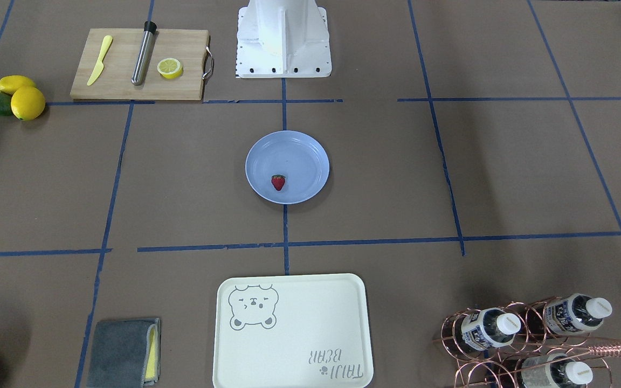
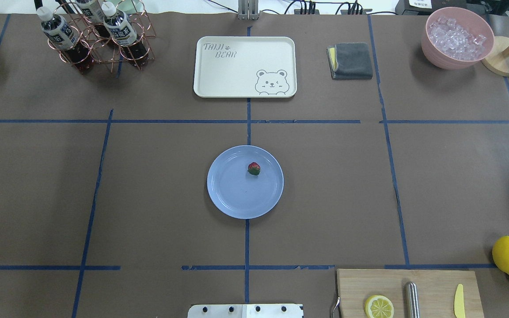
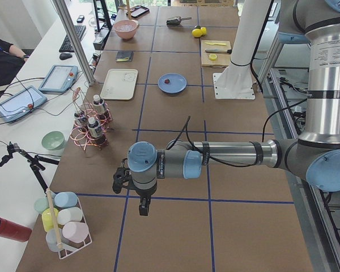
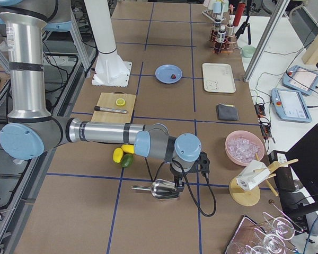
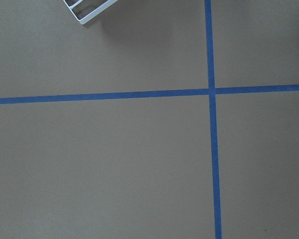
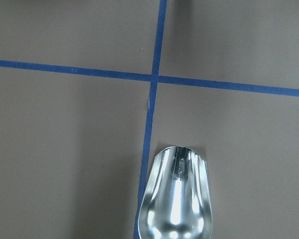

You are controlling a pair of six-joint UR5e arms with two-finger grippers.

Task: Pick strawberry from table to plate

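The small dark-red strawberry (image 1: 278, 182) (image 2: 254, 168) lies inside the round light blue plate (image 1: 295, 153) (image 2: 237, 196), toward the rim on the tray's side. The plate rests on the brown, blue-taped table (image 1: 450, 161) at its centre. Neither gripper appears in the overhead or front views. In the left side view, my left gripper (image 3: 143, 207) hangs over the table's near end, far from the plate (image 3: 177, 85). In the right side view, my right gripper (image 4: 179, 183) hovers by a metal scoop (image 4: 164, 189), far from the plate (image 4: 164, 71). I cannot tell whether either one is open or shut.
A cutting board (image 1: 138, 64) carries a lemon half (image 1: 170, 68), a yellow knife and a steel cylinder. Two lemons and a lime sit beside it. Also present are a cream bear tray (image 1: 291, 331), a grey cloth (image 1: 124, 353), bottles in a copper rack (image 1: 526, 334), and a pink ice bowl (image 2: 457, 37).
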